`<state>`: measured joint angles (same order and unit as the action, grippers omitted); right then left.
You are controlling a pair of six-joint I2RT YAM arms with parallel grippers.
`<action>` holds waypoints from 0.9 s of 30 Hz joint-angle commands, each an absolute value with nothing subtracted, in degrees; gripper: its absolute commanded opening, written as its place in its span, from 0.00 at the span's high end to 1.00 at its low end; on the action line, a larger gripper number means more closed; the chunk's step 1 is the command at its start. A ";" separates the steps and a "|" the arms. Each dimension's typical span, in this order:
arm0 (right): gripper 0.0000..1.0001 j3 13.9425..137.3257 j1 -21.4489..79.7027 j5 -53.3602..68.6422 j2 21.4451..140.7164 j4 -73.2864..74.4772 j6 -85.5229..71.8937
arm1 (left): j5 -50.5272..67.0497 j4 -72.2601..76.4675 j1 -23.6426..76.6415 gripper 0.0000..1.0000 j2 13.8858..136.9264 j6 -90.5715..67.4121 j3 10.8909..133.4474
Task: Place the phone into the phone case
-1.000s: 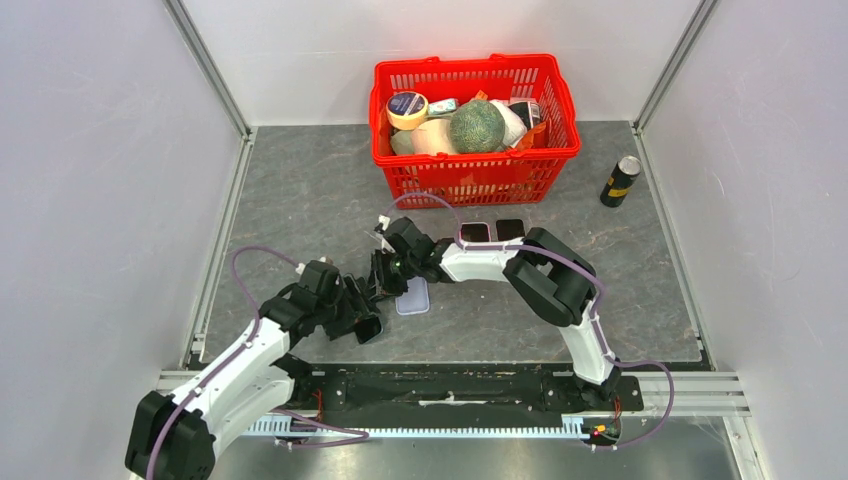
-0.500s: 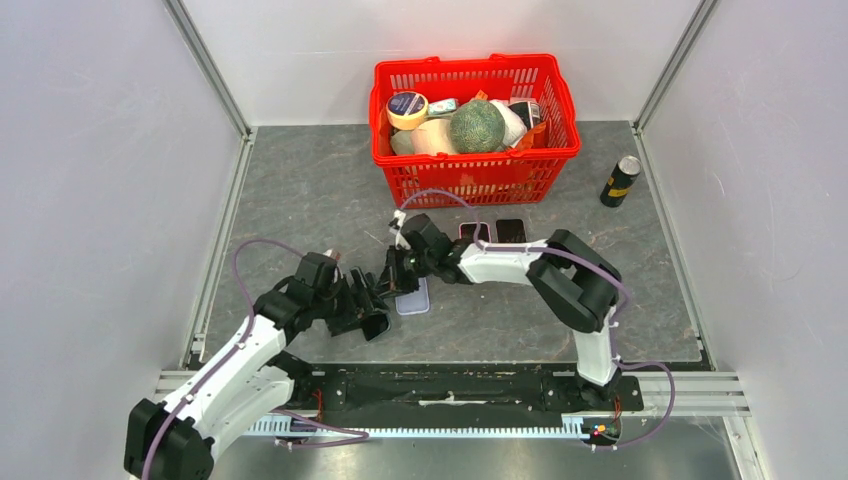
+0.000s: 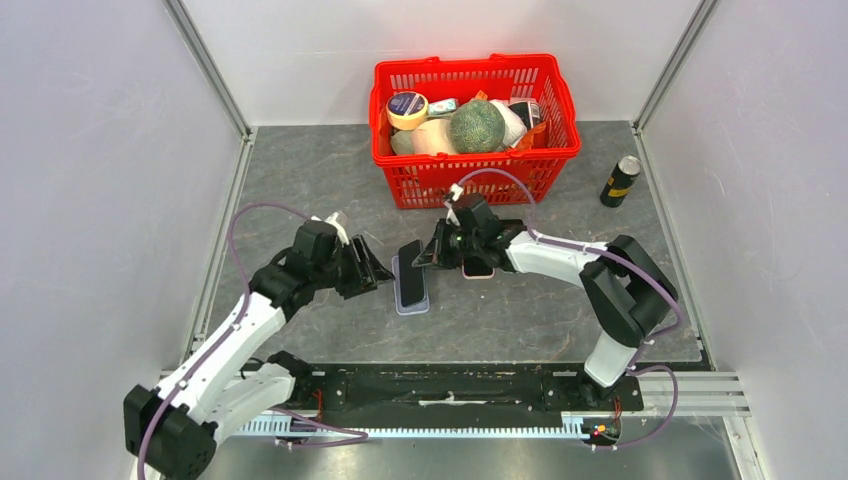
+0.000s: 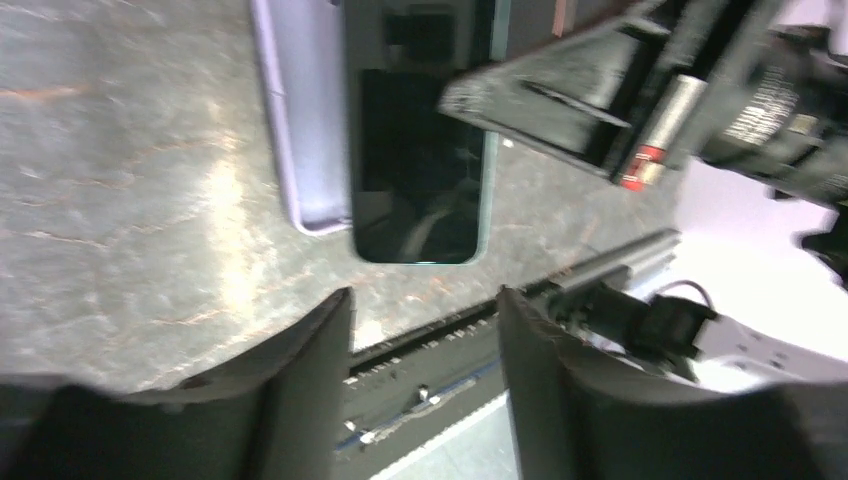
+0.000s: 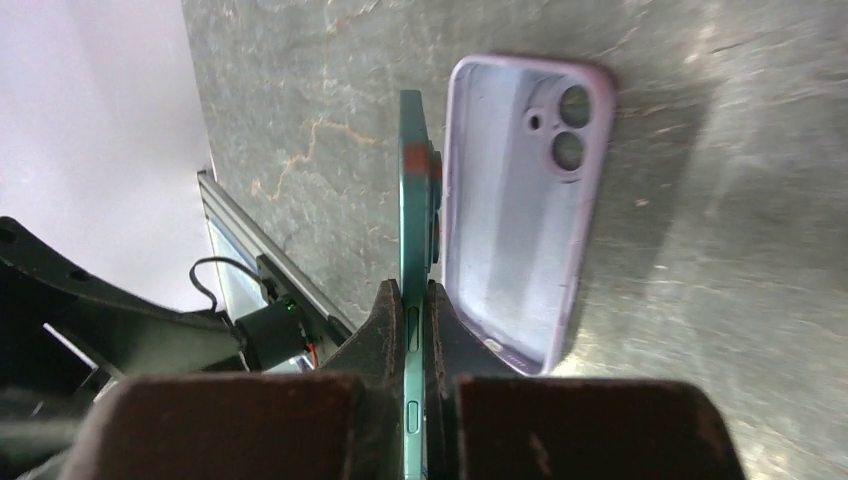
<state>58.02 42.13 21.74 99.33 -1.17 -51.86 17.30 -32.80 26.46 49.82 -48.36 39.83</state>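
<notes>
At the centre of the top view, the right fingers (image 5: 385, 335) are clamping the phone (image 5: 412, 230) across its front and back. They are holding it on edge along one long wall of the case (image 5: 520, 210), which is lying open side up on the table (image 5: 700, 300). Whether phone and case are touching cannot be told.

Seating appears to be the step in hand. To do it well, the wrist should be rolling the phone flat with its camera end over the round cut-outs. In the left wrist view the phone's lower end is overhanging the case's end, so it likely needs sliding lengthwise first. One long edge should be going under the lip before the other is pressed down. The left fingers (image 4: 300, 390), standing apart and holding nothing, are hovering just left of the case, well placed to brace it against sliding.

Pose: the right arm is reaching in from the lower right, elbow folded at the right of the frame, forearm pointing left. The left arm is stretching up from the lower left, fingers aimed rightward at the case.
</notes>
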 commanded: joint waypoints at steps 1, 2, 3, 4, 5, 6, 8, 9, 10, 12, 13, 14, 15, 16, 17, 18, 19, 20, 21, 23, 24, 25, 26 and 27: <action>1.00 57.79 39.56 21.36 95.65 -1.41 -49.57 | 6.46 -32.48 26.56 0.49 56.98 -46.80 42.92; 1.00 57.94 39.50 21.45 95.77 -1.29 -49.11 | 4.74 -31.48 26.55 0.57 58.79 -46.97 43.07; 1.00 58.35 39.46 21.41 96.09 -0.79 -48.41 | 3.44 -30.09 26.55 0.61 60.93 -47.06 43.00; 1.00 58.72 39.41 21.32 96.39 -0.46 -47.97 | 1.72 -29.18 26.55 0.66 62.68 -47.34 42.99; 1.00 58.83 39.48 21.27 96.82 -0.48 -47.82 | 0.78 -27.89 26.54 0.69 64.71 -47.37 42.92; 1.00 58.97 39.43 21.35 97.28 -0.53 -47.75 | 0.20 -26.73 26.54 0.71 66.80 -47.37 42.80; 1.00 58.85 39.46 21.44 98.12 -1.30 -47.65 | -1.34 -24.14 26.54 0.77 70.77 -47.50 42.58; 1.00 58.88 39.42 21.47 98.52 -1.63 -47.58 | -1.42 -22.88 26.55 0.79 72.47 -47.65 42.35; 1.00 58.93 39.50 21.52 98.98 -1.95 -47.47 | -1.36 -21.38 26.55 0.82 74.42 -48.04 42.20; 1.00 58.97 39.46 21.62 99.69 -2.49 -47.46 | -0.82 -18.99 26.54 0.85 77.40 -48.33 42.11; 1.00 58.90 39.41 21.51 99.96 -2.62 -47.46 | -0.56 -18.05 26.54 0.86 78.83 -48.42 42.18; 1.00 58.89 39.45 21.34 100.17 -2.72 -47.36 | -0.30 -17.45 26.56 0.87 79.94 -48.43 42.27; 1.00 58.88 39.45 21.08 100.41 -2.61 -47.28 | -0.26 -16.68 26.62 0.88 81.09 -48.38 42.29; 1.00 58.79 39.48 20.94 100.79 -2.72 -47.21 | 1.04 -16.00 26.68 0.89 81.88 -48.35 42.15; 1.00 58.76 39.45 20.96 101.17 -2.85 -47.13 | 1.67 -15.18 26.80 0.89 82.81 -48.43 41.98; 1.00 58.79 39.54 21.05 101.68 -3.15 -47.18 | 2.08 -14.66 26.87 0.90 83.60 -48.38 41.97; 1.00 58.69 39.51 21.14 102.13 -3.55 -47.26 | 2.25 -14.51 27.10 0.91 84.23 -48.34 42.09; 1.00 58.60 39.53 21.26 102.68 -3.91 -47.42 | 2.39 -14.33 27.36 0.91 84.84 -48.37 42.18; 1.00 58.62 39.56 21.35 103.05 -4.28 -47.57 | 2.61 -14.15 27.74 0.91 85.28 -48.42 42.25; 1.00 58.70 39.52 21.41 103.87 -4.65 -47.78 | 3.13 -13.50 28.75 0.91 86.07 -48.50 42.31; 1.00 58.75 39.49 21.44 104.21 -4.66 -47.85 | 3.31 -13.37 29.32 0.92 86.65 -48.60 42.40; 1.00 58.67 39.52 21.61 104.44 -4.65 -47.82 | 3.61 -13.36 29.99 0.92 87.14 -48.69 42.65; 1.00 58.65 39.55 21.62 104.66 -4.53 -47.90 | 3.76 -13.38 30.52 0.93 87.51 -48.76 42.65; 1.00 58.48 39.55 21.85 104.76 -4.57 -48.00 | 3.70 -13.32 31.19 0.94 87.68 -48.99 42.61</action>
<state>57.65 39.38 20.88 104.33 -0.89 -47.99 2.20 -16.14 29.02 86.43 -48.10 41.52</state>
